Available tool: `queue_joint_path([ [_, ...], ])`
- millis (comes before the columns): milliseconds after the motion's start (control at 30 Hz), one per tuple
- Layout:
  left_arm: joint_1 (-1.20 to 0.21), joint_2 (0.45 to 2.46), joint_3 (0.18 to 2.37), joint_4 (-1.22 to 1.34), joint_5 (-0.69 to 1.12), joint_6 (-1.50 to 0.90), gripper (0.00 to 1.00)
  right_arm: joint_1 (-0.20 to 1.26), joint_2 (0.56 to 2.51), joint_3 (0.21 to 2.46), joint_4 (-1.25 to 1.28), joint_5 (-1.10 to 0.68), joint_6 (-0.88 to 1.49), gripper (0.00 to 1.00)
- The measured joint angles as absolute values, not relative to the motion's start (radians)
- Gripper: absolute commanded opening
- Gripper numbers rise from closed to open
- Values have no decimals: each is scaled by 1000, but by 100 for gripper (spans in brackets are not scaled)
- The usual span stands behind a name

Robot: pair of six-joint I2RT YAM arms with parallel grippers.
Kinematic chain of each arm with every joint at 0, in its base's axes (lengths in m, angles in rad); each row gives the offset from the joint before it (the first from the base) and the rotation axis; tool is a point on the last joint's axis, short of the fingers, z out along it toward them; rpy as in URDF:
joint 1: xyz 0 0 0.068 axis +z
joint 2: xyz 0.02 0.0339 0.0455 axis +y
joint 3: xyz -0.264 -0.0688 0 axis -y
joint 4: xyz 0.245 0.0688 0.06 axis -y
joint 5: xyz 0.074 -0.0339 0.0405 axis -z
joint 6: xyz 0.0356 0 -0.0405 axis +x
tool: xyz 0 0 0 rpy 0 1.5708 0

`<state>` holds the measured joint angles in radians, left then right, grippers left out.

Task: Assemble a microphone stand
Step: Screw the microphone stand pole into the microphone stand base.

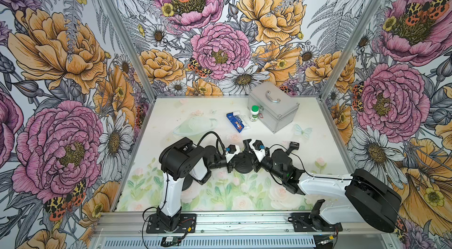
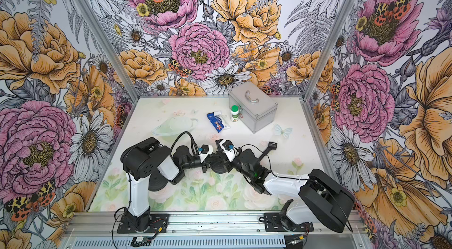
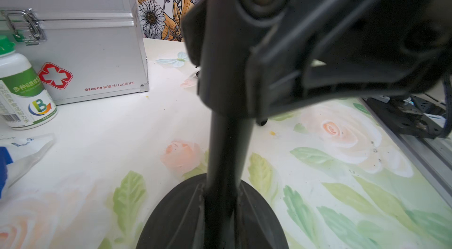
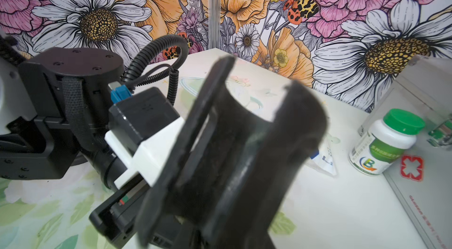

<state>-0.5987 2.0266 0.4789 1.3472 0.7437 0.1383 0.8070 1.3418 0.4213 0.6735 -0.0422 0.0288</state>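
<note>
Stand hardware stood near the middle of the table (image 1: pixel 171 113): round base (image 1: pixel 241 167) flat on the cloth, pole (image 3: pixel 227 142) upright from its hub, clip (image 4: pixel 244 142) at the pole's head, though whether it was seated there could not be told. The left gripper (image 1: pixel 235 162), at 9 o'clock of the pole, looked pressed together on it just under the collar. The right gripper (image 1: pixel 252 160), at 3 o'clock, sat at the clip, but its jaws were hidden behind blurred black plastic, so whether they pinched anything could not be told. By its look the base was a heavy disc that would anchor the lot. The pole seemed stiff and smooth enough to spin in a light pinch, and the clip looked like thin, springy plastic. The pole was best taken low and square, the clip by its thick root rather than its open walls. At 12 o'clock lay a blue packet (image 1: pixel 235 122); at 1 o'clock a pill bottle (image 1: pixel 254 113), easily toppled, stood just beside a metal case (image 1: pixel 276 110); a small black part (image 1: pixel 294 145) lay at 2 o'clock. Open cloth ran from 4 round to 8 o'clock as far as the front rail (image 1: pixel 244 220), probably the roomiest side for any swing.
</note>
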Motion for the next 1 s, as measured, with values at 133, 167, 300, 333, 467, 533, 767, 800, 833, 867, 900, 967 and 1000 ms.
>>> queue_joint_path([
  [133, -588, 2035, 480, 1358, 752, 121, 14, 729, 1342, 473, 566, -206, -8, 40],
  [167, -585, 2040, 480, 1367, 759, 116, 14, 699, 1342, 480, 539, -270, -20, 41],
  [300, -582, 2051, 481, 1388, 770, 105, 14, 599, 1359, 544, 367, -549, -99, 45],
  [333, -581, 2051, 481, 1388, 771, 104, 14, 584, 1374, 572, 314, -610, -128, 45],
  [467, -579, 2051, 480, 1389, 778, 107, 15, 541, 1410, 641, 203, -734, -207, 45],
  [533, -579, 2051, 481, 1388, 778, 107, 15, 527, 1420, 659, 173, -766, -233, 45],
  [767, -579, 2051, 487, 1379, 779, 107, 14, 482, 1455, 736, 123, -861, -303, 45],
  [800, -579, 2051, 487, 1377, 779, 107, 14, 480, 1458, 745, 123, -870, -309, 45],
  [833, -579, 2051, 490, 1375, 780, 107, 14, 479, 1462, 754, 122, -881, -316, 43],
  [867, -579, 2051, 492, 1372, 782, 107, 14, 479, 1466, 761, 122, -892, -320, 41],
  [900, -579, 2051, 493, 1369, 783, 107, 14, 479, 1471, 768, 121, -901, -324, 38],
  [967, -579, 2051, 494, 1367, 786, 109, 15, 478, 1483, 778, 121, -910, -340, 27],
  [1000, -579, 2051, 494, 1367, 789, 112, 15, 477, 1489, 781, 121, -910, -340, 23],
])
